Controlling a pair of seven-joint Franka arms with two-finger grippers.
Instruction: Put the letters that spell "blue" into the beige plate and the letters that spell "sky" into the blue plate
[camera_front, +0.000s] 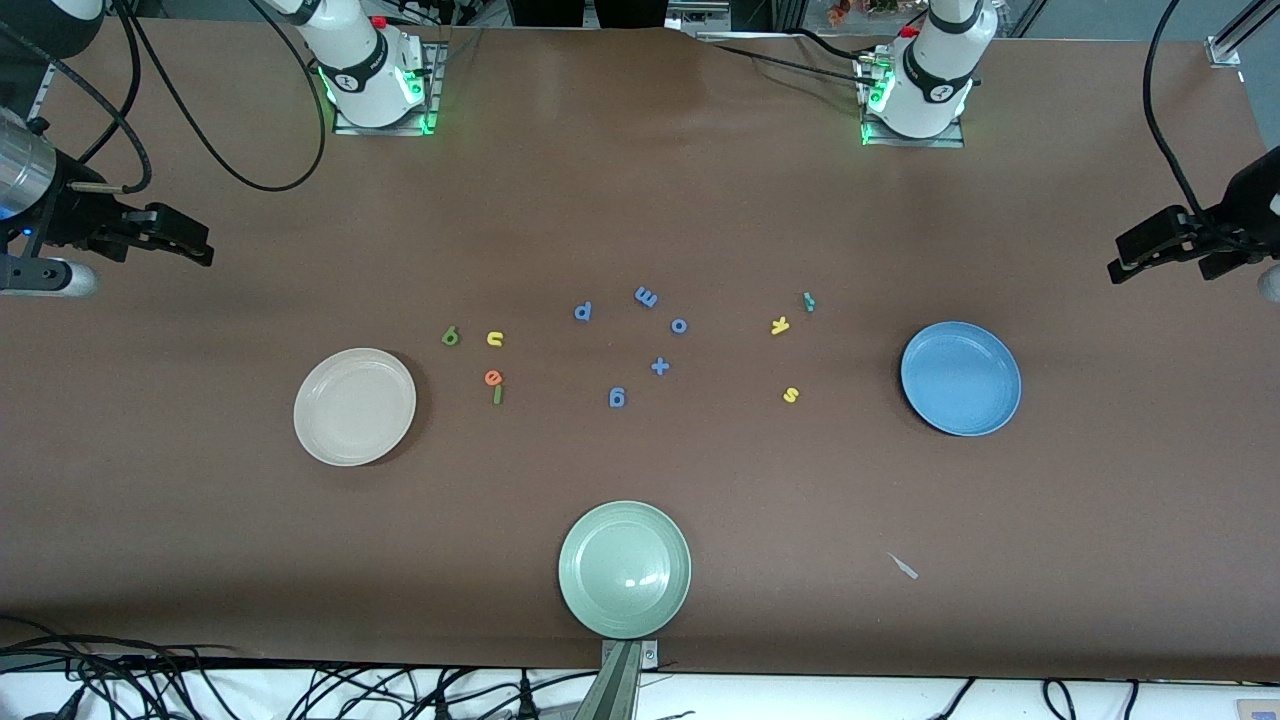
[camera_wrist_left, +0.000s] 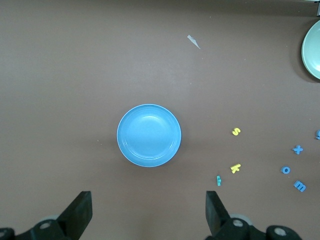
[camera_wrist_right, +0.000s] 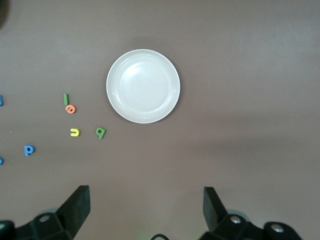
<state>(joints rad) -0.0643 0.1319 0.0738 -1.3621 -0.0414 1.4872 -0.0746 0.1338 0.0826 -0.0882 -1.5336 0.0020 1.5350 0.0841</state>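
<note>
The beige plate (camera_front: 354, 406) (camera_wrist_right: 143, 86) lies toward the right arm's end. Beside it lie the dark green "b" (camera_front: 450, 336) (camera_wrist_right: 101, 132), yellow "u" (camera_front: 494, 339) (camera_wrist_right: 74, 132), orange "e" (camera_front: 492, 377) (camera_wrist_right: 70, 109) and green bar "l" (camera_front: 497, 394) (camera_wrist_right: 65, 99). The blue plate (camera_front: 960, 378) (camera_wrist_left: 149, 135) lies toward the left arm's end. Near it are the yellow "s" (camera_front: 790, 395) (camera_wrist_left: 236, 131), yellow "k" (camera_front: 780, 325) (camera_wrist_left: 235, 168) and teal "y" (camera_front: 808, 301) (camera_wrist_left: 218, 180). My right gripper (camera_front: 195, 246) (camera_wrist_right: 146, 207) hangs open and empty at the table's end. My left gripper (camera_front: 1125, 262) (camera_wrist_left: 149, 210) hangs open and empty at the other end.
Several blue letters and a blue plus sign (camera_front: 659, 366) lie mid-table between the two groups. A pale green plate (camera_front: 624, 568) sits at the table edge nearest the front camera. A small pale scrap (camera_front: 904, 566) lies nearer the camera than the blue plate.
</note>
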